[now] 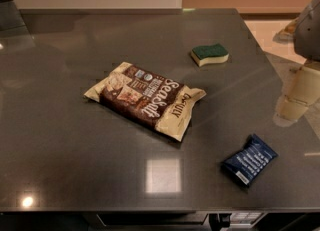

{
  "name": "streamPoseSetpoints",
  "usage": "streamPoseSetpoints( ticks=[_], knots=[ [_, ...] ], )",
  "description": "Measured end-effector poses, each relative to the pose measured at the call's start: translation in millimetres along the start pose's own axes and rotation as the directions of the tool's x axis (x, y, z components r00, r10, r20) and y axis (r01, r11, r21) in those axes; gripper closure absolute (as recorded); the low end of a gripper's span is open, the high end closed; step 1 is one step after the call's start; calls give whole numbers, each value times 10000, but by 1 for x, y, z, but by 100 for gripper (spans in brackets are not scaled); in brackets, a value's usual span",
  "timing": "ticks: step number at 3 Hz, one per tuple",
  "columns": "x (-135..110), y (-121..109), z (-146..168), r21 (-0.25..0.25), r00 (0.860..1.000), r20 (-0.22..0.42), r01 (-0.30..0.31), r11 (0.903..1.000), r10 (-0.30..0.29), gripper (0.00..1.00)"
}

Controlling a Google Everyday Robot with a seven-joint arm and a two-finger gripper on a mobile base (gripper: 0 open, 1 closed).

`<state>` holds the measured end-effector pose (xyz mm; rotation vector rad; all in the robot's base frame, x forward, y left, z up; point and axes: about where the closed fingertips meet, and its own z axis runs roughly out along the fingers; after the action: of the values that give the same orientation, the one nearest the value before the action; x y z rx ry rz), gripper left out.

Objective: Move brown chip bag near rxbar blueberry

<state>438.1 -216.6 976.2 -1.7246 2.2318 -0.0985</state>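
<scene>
The brown chip bag lies flat near the middle of the dark grey table, with its "Sea Salt" lettering facing up and its long axis running from upper left to lower right. The rxbar blueberry is a small navy wrapper lying near the front right of the table, well apart from the bag. My gripper hangs at the right edge of the view, over the table's right side. It is above and to the right of the rxbar, far from the bag, and touches nothing.
A green-topped yellow sponge sits at the back right of the table. The table's front edge runs along the bottom of the view and its right edge slants past the arm. A wall stands behind the table.
</scene>
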Motion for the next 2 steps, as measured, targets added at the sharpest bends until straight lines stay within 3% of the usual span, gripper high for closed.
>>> streamPoseSetpoints(
  ticks=[2],
  knots=[
    [-33, -8, 14, 18, 9992, 345, 210, 9998, -211, 0]
  ],
)
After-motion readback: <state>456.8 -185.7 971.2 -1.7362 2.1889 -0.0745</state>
